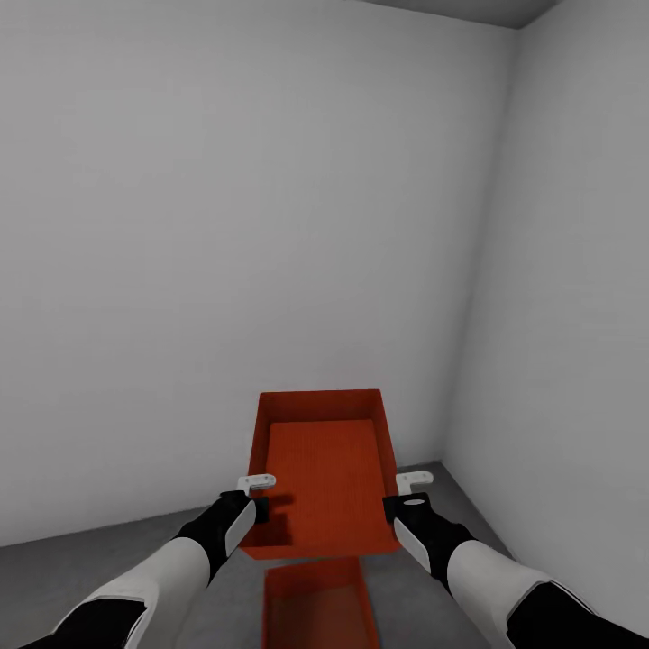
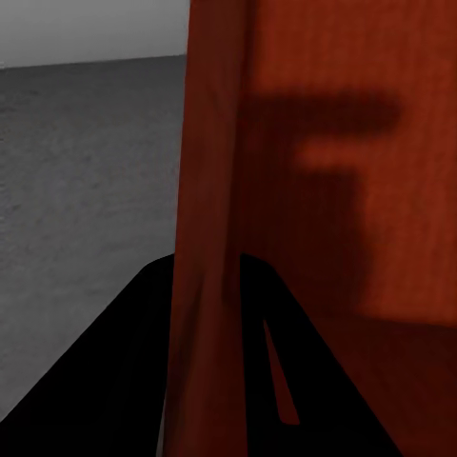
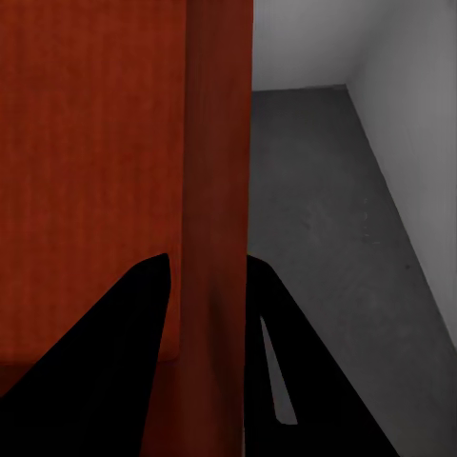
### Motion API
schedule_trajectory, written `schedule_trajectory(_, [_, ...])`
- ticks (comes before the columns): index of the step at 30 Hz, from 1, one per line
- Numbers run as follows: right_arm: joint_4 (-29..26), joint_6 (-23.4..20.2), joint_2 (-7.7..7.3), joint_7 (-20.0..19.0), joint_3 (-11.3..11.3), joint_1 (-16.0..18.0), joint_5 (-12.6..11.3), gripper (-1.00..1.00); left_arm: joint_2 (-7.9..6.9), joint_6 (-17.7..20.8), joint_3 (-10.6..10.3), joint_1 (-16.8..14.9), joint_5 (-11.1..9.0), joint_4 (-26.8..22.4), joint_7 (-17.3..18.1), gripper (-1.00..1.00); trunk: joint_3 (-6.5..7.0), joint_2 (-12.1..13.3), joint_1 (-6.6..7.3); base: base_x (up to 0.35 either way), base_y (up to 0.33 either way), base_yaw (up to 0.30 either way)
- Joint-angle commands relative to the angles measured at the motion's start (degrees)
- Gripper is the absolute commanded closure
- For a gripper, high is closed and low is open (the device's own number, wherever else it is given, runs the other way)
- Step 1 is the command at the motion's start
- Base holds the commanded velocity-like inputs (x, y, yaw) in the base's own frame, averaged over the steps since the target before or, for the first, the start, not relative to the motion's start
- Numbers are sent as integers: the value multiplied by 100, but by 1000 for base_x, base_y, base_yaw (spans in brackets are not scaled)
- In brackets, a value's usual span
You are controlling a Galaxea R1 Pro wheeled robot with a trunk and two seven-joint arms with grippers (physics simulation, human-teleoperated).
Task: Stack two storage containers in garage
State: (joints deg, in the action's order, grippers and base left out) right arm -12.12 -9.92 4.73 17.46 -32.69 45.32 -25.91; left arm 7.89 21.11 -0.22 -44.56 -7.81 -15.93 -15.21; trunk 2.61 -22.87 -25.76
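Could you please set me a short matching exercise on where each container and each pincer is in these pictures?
Things:
1. upper container
2. lower container
3. left pincer
4. right pincer

Places:
A. on the grey floor
B. clamped on the upper container's left wall
C. held in the air between both arms
D. clamped on the upper container's right wall

Pairs: 1-C, 2-A, 3-B, 4-D

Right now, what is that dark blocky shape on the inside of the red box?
Left wrist view: it is a shadow on the held container's inside bottom, shaped like a gripper. Head view: a similar shadow sits by the left gripper. No glare; all edges look soft.
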Motion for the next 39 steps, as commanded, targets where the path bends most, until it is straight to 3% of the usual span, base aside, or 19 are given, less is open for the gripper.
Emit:
schedule_trajectory(1, [22,-41,-8,56,-42,2,-64,100,-51,-186,-56,0,210,-25,-70,100,-2,-5,-2,15,-9,191])
schedule_trajectory(12, [24,-36,-8,49,-44,-1,-66,100,-51,-191,-57,0,210,-25,-67,100,-2,-5,-2,2,-2,211])
schedule_trajectory(39, [24,-38,-10,48,-38,2,-69,100,-50,-195,-66,0,210,-25,-67,100,-2,-5,-2,0,0,5])
